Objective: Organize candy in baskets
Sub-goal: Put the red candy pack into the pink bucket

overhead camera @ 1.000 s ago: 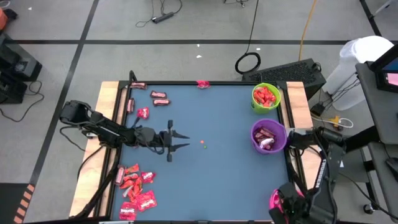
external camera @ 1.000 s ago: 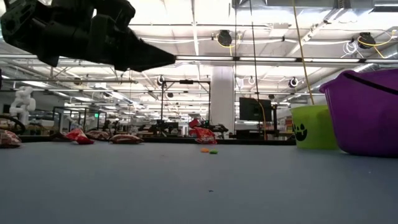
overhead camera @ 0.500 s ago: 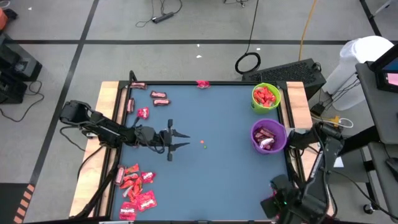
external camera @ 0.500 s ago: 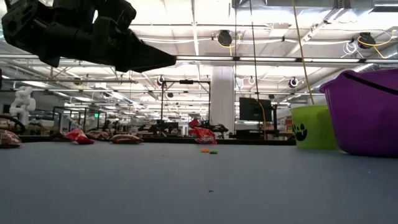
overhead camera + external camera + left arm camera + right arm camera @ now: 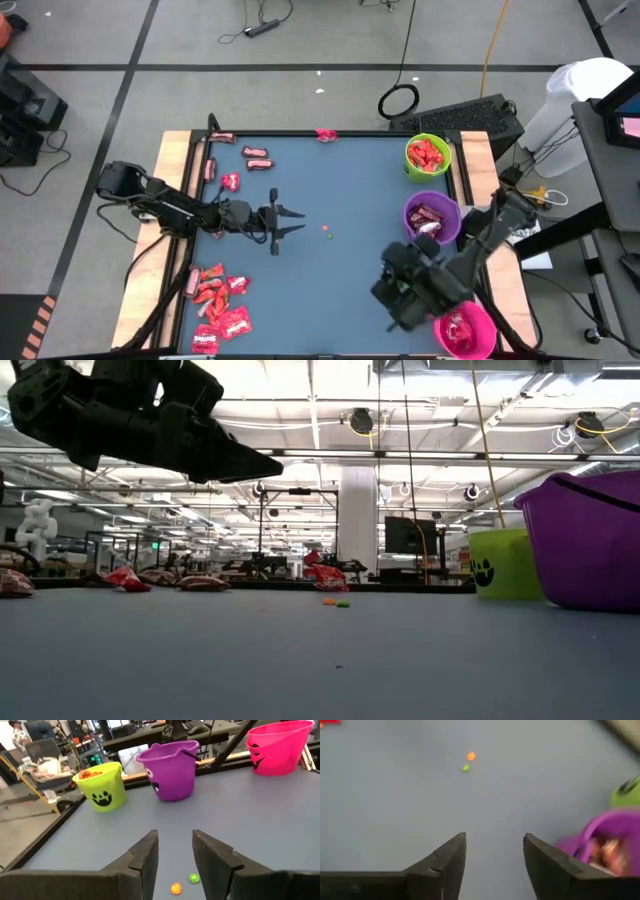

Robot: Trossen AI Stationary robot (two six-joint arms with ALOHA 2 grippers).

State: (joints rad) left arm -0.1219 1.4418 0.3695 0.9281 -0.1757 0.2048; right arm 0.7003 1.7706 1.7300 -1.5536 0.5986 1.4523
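Table from above, both arms over the mat

The left gripper [image 5: 292, 222] hangs over the mat's left-centre, fingers apart, near two tiny dots [image 5: 327, 233]. Candy [image 5: 218, 306] is heaped at the near left corner, with more pieces [image 5: 258, 157] scattered along the far left. The green basket [image 5: 428, 156] and purple basket [image 5: 431, 220] sit at the right edge, the pink basket [image 5: 463, 330] at the near right corner beside the right arm [image 5: 430, 280].

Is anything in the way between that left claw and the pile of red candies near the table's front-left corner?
Nothing visible. The left gripper hangs open above bare blue table, and only clear surface lies between it and the candy pile.
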